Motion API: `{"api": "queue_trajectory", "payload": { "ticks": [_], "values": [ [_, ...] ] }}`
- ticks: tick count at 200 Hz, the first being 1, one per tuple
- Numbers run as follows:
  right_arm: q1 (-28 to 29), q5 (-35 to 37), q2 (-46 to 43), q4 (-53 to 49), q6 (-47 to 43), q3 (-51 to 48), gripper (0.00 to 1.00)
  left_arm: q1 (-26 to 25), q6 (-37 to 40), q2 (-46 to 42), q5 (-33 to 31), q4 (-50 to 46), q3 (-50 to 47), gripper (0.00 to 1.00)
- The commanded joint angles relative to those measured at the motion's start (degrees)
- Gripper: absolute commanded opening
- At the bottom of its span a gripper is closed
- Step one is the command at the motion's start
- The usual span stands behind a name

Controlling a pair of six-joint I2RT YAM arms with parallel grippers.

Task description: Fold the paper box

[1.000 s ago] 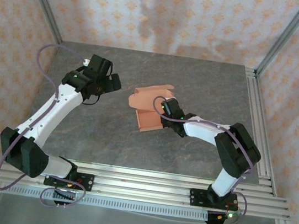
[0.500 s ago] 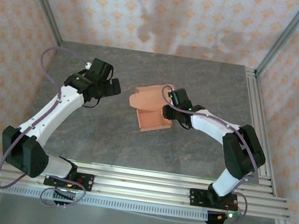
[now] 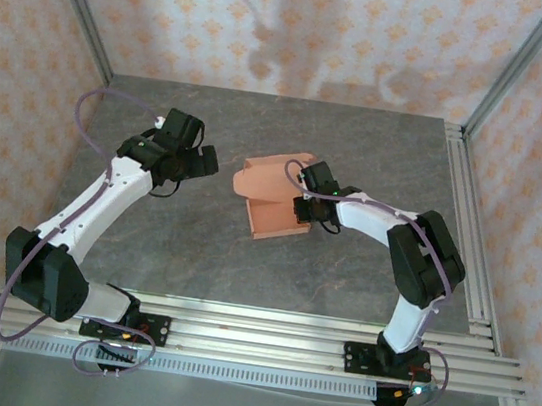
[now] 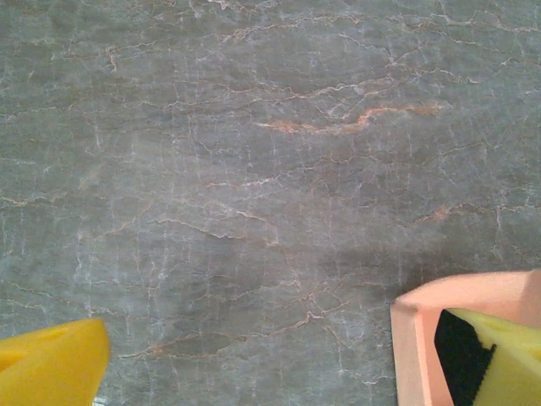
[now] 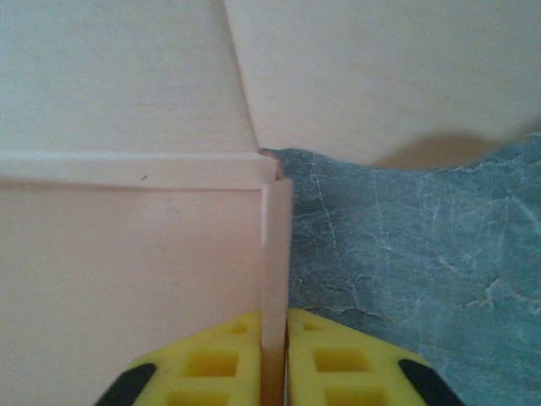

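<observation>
Box point(image 3: 272, 208) sat a little right of mid-worktop point(image 3: 185, 241), part folded: shallow tray at the near end, loose flap point(image 3: 273, 173) raised at the far end, long axis running far-to-near with a slight tilt. Right jaws were pinched on the tray's right wall point(image 5: 275, 245), 1 yellow pad point(image 5: 211, 368) on each face of the thin card. Past the wall's corner the flap curved out over bare stone. Left jaws stood wide and held nothing, just left of the box's far-left corner. The overhead view showed a gap there. From the left wrist, the card corner point(image 4: 414, 338) lay beside the right-hand pad point(image 4: 507, 364); contact could not be told. So the box lay to the right of the left jaws, and the flap was the part nearest them. The right arm was the 1 already on the card, likely anchoring it for a fold. Surface was smooth grey veined stone, so loose card would probably slide if pushed. Worktop showed on every side of the box; rails point(image 3: 468, 241) and frame posts point(image 3: 77, 4) stood well apart from it.
</observation>
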Motion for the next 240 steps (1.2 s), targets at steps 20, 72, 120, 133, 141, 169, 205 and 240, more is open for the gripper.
{"api": "queue_trajectory", "payload": {
  "ticks": [20,72,120,133,141,169,205,240],
  "values": [
    [0.03,1.99,-0.47,-1.77,-0.89,0.83,0.02,0.94,-0.44,-0.55,-1.09,1.79,-1.41,1.00],
    [-0.23,-0.28,-8.67,4.13,2.65,-1.79,0.00,12.73,-9.12,-3.59,12.57,13.67,-15.08,1.00],
    [-0.78,-5.42,-19.28,20.18,7.68,-8.61,0.00,11.74,-9.80,2.79,35.00,34.25,-19.91,0.95],
    [-1.00,-6.56,-21.10,23.18,9.25,-9.47,0.00,9.32,-7.98,4.04,36.95,35.55,-18.49,0.92],
    [-1.03,-7.20,-22.02,25.19,10.21,-10.07,0.00,7.55,-6.70,4.90,38.02,35.81,-17.35,0.91],
    [-1.14,-9.90,-23.52,30.76,13.11,-11.33,0.00,1.48,0.19,7.02,39.90,34.41,-13.41,0.88],
    [-1.11,-13.40,-23.40,33.31,13.94,-11.47,0.00,-1.63,-0.62,9.01,46.08,39.23,-11.97,0.83],
    [-1.18,-14.77,-23.27,34.08,13.50,-11.57,0.00,-4.95,-0.65,9.87,47.79,39.96,-9.22,0.82]
  ]
}}
